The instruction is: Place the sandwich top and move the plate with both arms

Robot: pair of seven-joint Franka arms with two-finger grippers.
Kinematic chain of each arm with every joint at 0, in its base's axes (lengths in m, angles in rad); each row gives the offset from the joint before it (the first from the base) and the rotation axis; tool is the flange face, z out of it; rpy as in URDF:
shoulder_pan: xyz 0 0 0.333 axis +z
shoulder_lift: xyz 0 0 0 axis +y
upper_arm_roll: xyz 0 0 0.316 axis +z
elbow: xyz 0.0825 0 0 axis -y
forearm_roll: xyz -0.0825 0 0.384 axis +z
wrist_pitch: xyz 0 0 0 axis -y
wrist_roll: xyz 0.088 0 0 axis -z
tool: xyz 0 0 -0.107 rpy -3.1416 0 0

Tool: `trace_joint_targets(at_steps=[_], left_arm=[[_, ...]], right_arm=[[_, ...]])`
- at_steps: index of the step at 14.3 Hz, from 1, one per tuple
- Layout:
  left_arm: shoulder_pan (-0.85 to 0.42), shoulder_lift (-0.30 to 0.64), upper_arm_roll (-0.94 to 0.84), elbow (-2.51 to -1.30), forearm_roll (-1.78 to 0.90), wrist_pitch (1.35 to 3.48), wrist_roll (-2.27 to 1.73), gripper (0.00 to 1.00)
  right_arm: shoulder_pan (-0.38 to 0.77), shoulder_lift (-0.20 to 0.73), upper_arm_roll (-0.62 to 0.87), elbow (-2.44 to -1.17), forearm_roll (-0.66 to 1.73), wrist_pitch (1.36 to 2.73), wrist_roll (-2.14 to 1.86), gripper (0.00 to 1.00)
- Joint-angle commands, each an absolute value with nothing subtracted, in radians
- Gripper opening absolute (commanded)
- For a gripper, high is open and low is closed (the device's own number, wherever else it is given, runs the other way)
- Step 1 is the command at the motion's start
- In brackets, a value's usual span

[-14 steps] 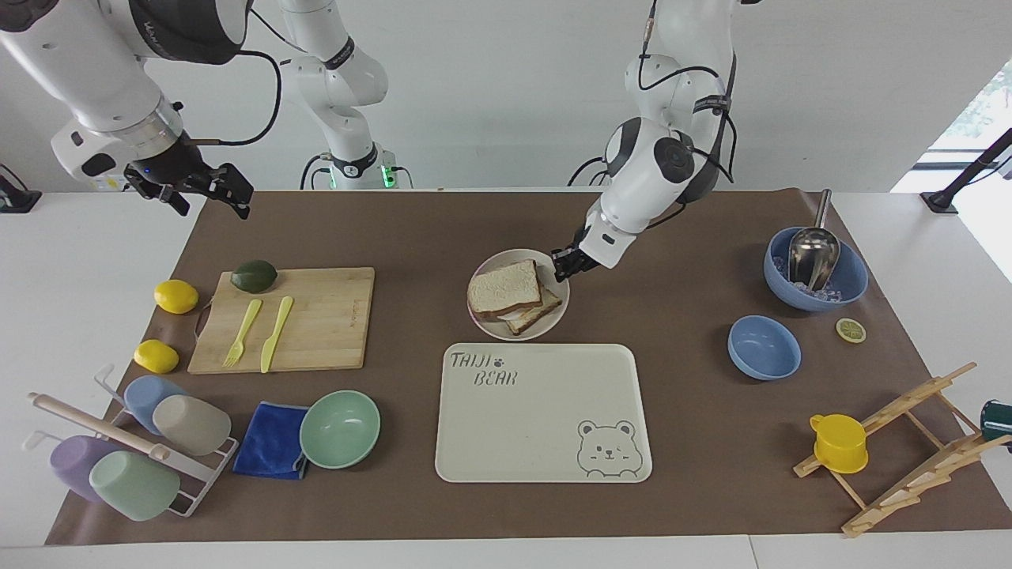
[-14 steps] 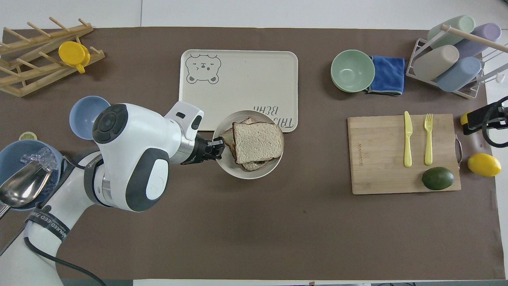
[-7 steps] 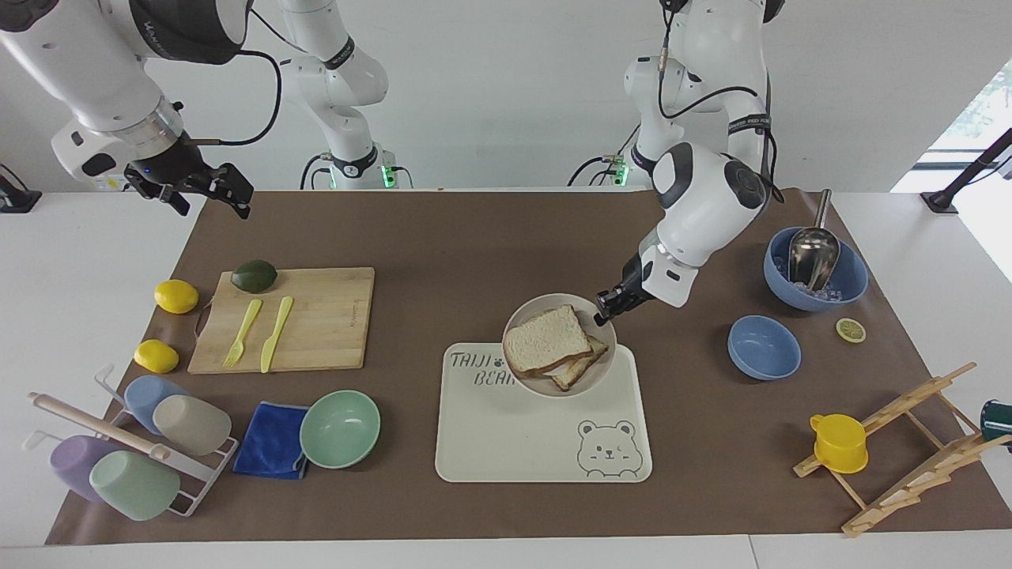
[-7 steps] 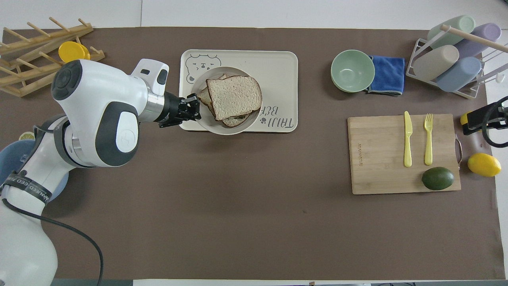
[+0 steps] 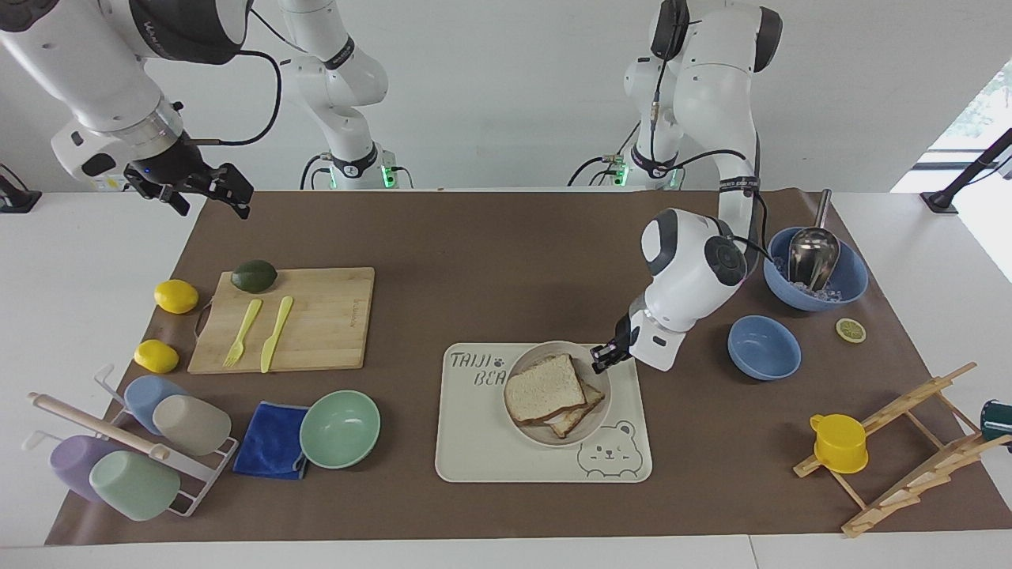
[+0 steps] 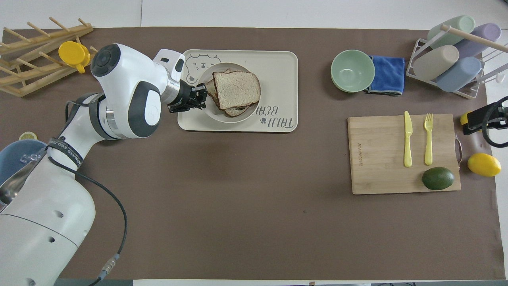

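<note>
Now the small round off-white plate, pale bread slice on top, is pinched at its two-o'clock rim by the left pincer on the cream bear tray. It should be released gently. The right pincer waits wide.

We cannot see what lies under the sandwich top; the left tool covers the plate rim there.
</note>
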State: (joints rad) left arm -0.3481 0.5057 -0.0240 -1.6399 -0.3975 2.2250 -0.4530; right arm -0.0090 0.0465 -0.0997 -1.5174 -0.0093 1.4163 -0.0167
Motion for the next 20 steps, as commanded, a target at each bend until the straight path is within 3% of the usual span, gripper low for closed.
trace_joint_targets(at_steps=[1, 4, 5, 6, 7, 11, 20], left_arm=[[-0.354, 0.509, -0.023, -1.62, -0.383, 2.241, -0.443, 0.0], [-0.354, 0.508, -0.023, -1.652, -0.383, 2.295, -0.397, 0.0], [-0.353, 0.508, -0.021, -1.654, -0.383, 2.295, -0.379, 0.17], [-0.353, 0.508, -0.021, -1.654, -0.382, 2.296, -0.367, 0.55], [-0.353, 0.508, -0.02, -1.654, -0.38, 2.295, -0.364, 1.0], [-0.328, 0.483, -0.017, -1.652, -0.333, 2.272, -0.365, 1.0], [-0.258, 0.223, 0.074, -1.637, -0.112, 1.933, -0.335, 1.0]], right_arm=[[-0.028, 0.038, -0.089, -1.528, 0.012, 1.416, -0.044, 1.0], [-0.028, 0.038, -0.09, -1.528, 0.012, 1.416, -0.045, 1.0], [-0.028, 0.038, -0.089, -1.528, 0.012, 1.416, -0.046, 1.0], [-0.028, 0.038, -0.089, -1.528, 0.012, 1.416, -0.045, 1.0], [-0.028, 0.038, -0.089, -1.528, 0.012, 1.416, -0.046, 1.0], [-0.028, 0.038, -0.089, -1.528, 0.012, 1.416, -0.046, 1.0], [-0.028, 0.038, -0.09, -1.528, 0.012, 1.416, -0.046, 1.0]])
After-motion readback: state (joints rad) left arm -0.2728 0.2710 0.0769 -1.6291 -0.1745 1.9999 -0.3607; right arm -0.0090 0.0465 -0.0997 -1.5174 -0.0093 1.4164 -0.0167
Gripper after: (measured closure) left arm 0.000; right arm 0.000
